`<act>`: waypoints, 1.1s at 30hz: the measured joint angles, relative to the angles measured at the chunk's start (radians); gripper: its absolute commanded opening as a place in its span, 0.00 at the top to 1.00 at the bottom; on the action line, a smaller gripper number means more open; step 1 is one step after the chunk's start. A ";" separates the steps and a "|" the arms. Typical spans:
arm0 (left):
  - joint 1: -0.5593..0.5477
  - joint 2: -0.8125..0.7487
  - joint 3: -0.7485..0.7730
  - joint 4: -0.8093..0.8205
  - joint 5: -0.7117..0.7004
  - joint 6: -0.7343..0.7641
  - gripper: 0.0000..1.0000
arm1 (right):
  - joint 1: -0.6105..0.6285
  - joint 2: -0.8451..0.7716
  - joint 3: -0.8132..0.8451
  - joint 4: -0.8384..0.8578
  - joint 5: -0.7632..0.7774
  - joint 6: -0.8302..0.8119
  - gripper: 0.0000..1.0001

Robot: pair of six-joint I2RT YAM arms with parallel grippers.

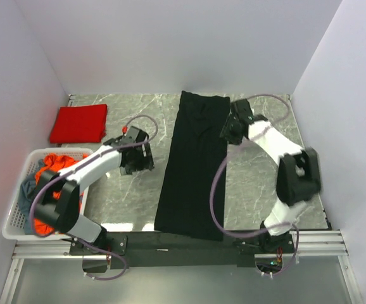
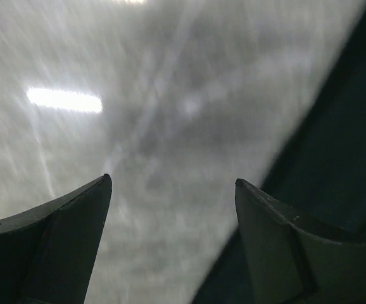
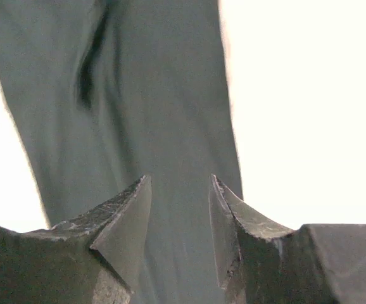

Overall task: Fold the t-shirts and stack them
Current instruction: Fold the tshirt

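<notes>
A large black t-shirt (image 1: 192,171) lies folded into a long strip down the middle of the table. My left gripper (image 1: 149,158) stands open beside its left edge. In the left wrist view only bare marble shows between the fingers of the left gripper (image 2: 170,180), with the black t-shirt (image 2: 347,145) at the right. My right gripper (image 1: 226,133) is over the strip's right edge near the far end. In the right wrist view the right gripper (image 3: 180,178) stands open above the black t-shirt (image 3: 157,95), gripping nothing. A bright red t-shirt (image 1: 78,123) lies folded at the back left.
A white perforated basket (image 1: 18,209) stands at the left edge and holds an orange-red t-shirt (image 1: 53,166) and a grey-blue t-shirt (image 1: 26,190). White walls close in the table on the left, back and right.
</notes>
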 measured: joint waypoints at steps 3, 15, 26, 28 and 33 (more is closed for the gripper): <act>-0.072 -0.097 -0.066 -0.047 0.047 -0.044 0.16 | 0.035 -0.241 -0.206 -0.007 -0.003 0.007 0.50; -0.393 -0.244 -0.260 -0.146 0.164 -0.269 0.23 | 0.412 -0.811 -0.811 -0.222 -0.106 0.180 0.49; -0.495 -0.178 -0.308 -0.147 0.177 -0.352 0.35 | 0.684 -0.825 -0.889 -0.263 -0.186 0.394 0.49; -0.507 -0.156 -0.308 -0.141 0.177 -0.360 0.35 | 0.713 -0.783 -0.889 -0.255 -0.187 0.415 0.49; -0.518 -0.143 -0.308 -0.131 0.179 -0.368 0.37 | 0.747 -0.720 -0.888 -0.228 -0.190 0.451 0.53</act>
